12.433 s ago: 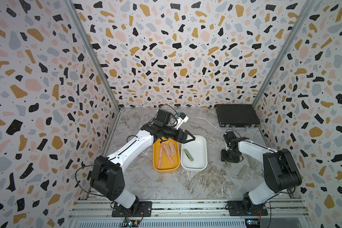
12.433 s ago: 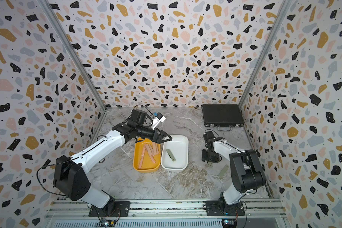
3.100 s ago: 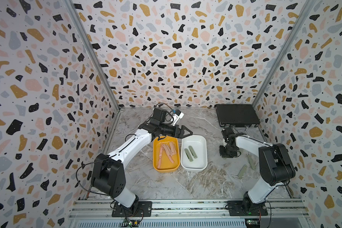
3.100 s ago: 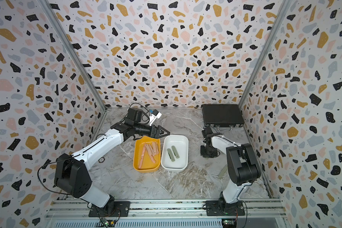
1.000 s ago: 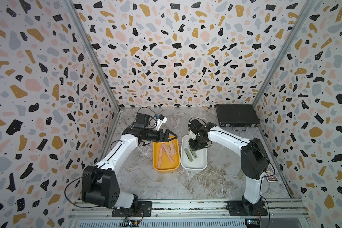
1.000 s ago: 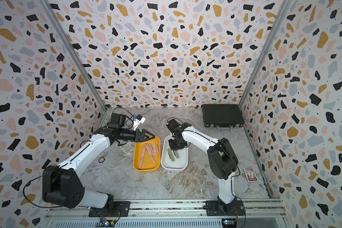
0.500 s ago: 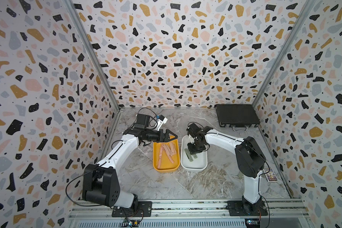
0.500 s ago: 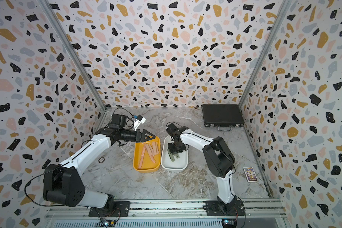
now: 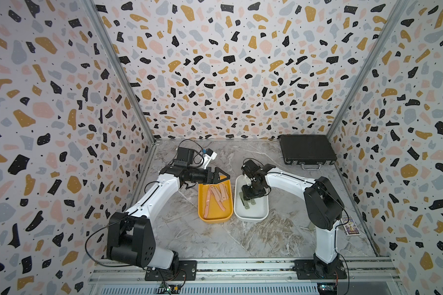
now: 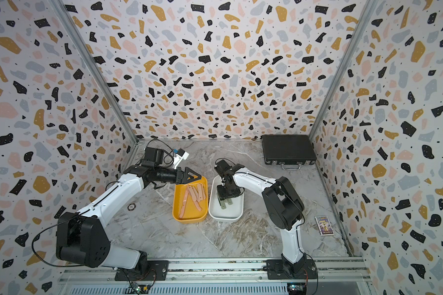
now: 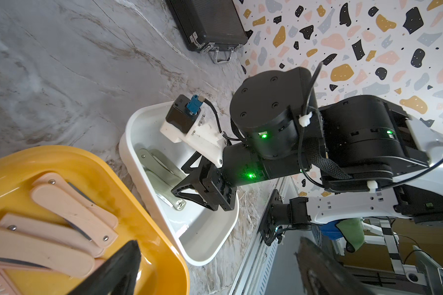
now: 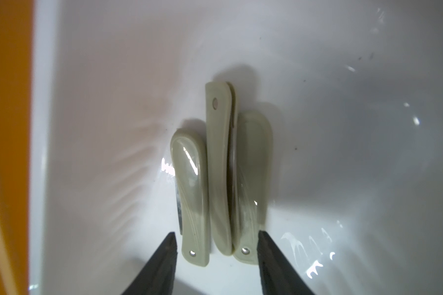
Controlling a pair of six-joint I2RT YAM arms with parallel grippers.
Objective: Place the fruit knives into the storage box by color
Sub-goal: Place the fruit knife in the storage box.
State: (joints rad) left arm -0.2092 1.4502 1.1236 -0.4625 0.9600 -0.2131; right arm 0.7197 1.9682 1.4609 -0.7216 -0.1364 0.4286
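Straddling green knives point(image 12: 219, 178), right pincer point(image 12: 217, 233), apparently clear

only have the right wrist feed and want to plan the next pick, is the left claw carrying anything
Observer: No, the left claw is open and empty, hovering over the far end of the yellow tray.
Operator: any pink ones in that tray
Observer: Yes, several pink knives lie in it, no green among them.
Operator: anything near the back wall
Observer: A closed black case sits at the back, on the right arm's side.
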